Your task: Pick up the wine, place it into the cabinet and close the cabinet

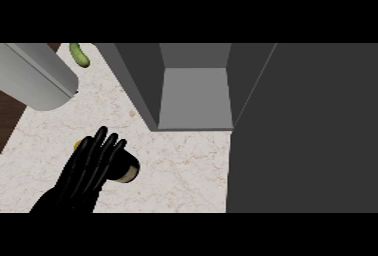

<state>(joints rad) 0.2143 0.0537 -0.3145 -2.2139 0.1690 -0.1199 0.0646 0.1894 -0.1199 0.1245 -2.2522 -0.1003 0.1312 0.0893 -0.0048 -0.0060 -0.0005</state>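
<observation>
Head view: left hand [92,165] covers lying wine [127,169], cork leftward.

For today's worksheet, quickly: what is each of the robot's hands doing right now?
Left hand: fingers straight, lying over the wine bottle on the counter, not curled round it.
Right hand: not in view.

no readable text, labels or numbers anywhere
</observation>
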